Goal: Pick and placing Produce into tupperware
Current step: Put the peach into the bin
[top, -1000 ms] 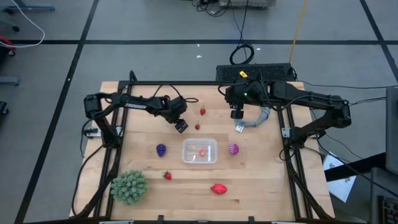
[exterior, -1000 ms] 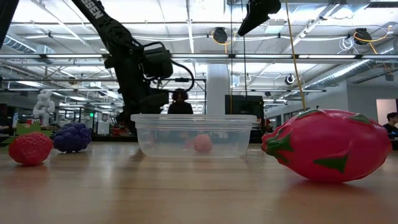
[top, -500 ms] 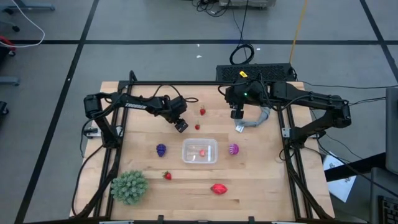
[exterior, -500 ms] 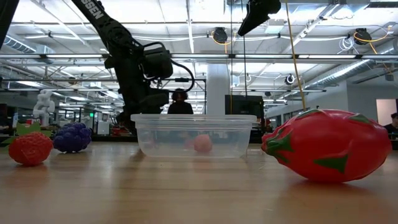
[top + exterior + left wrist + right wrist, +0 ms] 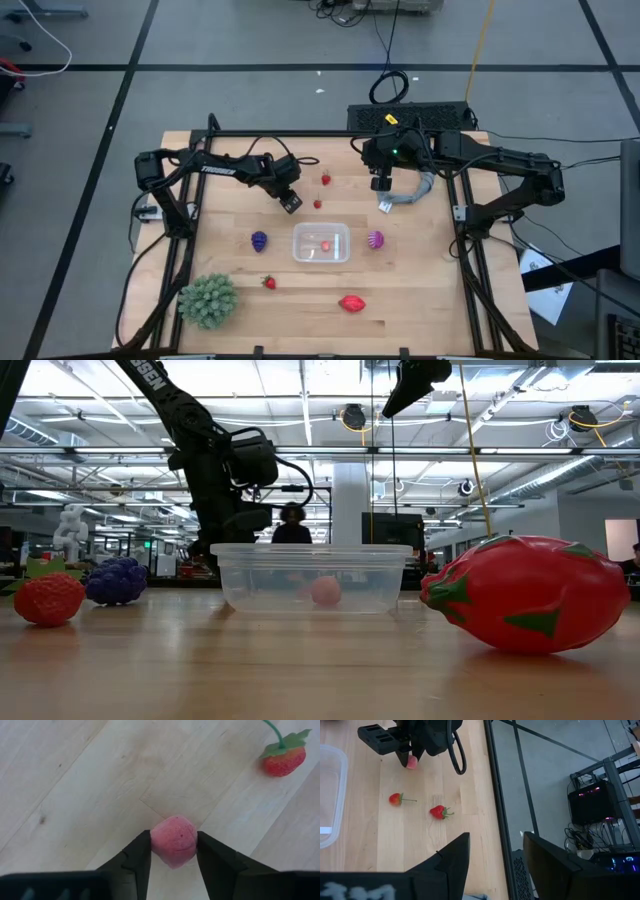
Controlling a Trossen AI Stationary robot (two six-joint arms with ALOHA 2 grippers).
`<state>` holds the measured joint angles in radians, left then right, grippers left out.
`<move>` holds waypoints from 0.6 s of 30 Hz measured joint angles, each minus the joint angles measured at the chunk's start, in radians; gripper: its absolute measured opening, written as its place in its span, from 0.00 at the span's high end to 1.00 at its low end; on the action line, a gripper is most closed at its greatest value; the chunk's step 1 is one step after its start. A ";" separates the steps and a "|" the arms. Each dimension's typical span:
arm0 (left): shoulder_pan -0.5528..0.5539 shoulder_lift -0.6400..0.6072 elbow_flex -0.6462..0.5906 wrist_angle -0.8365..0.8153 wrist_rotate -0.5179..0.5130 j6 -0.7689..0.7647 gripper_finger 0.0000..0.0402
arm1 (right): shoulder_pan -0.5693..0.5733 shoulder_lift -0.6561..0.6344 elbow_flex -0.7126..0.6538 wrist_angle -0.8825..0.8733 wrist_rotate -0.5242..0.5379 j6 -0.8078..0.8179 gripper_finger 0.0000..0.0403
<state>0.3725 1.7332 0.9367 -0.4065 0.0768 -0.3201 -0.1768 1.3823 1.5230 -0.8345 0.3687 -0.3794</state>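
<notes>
The left gripper (image 5: pixel 173 851) has its two fingers pressed against the sides of a small pink-red toy berry (image 5: pixel 173 841) on the wooden surface (image 5: pixel 75 785). The high view hides that berry under the gripper, upper left of the clear plastic tupperware tub (image 5: pixel 321 243). The right gripper (image 5: pixel 492 852) hangs part-open, empty.

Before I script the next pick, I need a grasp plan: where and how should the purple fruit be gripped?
Grip the purple fruit across its round bumpy body, descending from straight above: it sits alone on the table, with clear wood on every side.
</notes>
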 joint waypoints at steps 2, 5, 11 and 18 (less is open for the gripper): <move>0.000 0.000 0.001 -0.002 0.000 0.001 0.65 | 0.000 0.000 0.000 0.000 0.000 0.000 0.56; 0.000 0.000 0.024 -0.028 -0.001 0.005 0.64 | 0.000 0.000 0.000 0.000 0.000 0.000 0.56; 0.000 0.000 0.137 -0.167 -0.007 0.049 0.64 | 0.000 0.000 0.000 0.000 0.000 0.011 0.56; -0.032 0.000 0.328 -0.478 -0.055 0.056 0.64 | -0.006 0.000 0.000 -0.014 0.000 -0.002 0.56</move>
<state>0.3405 1.7332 1.2652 -0.8841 0.0222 -0.2638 -0.1832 1.3821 1.5230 -0.8488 0.3687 -0.3818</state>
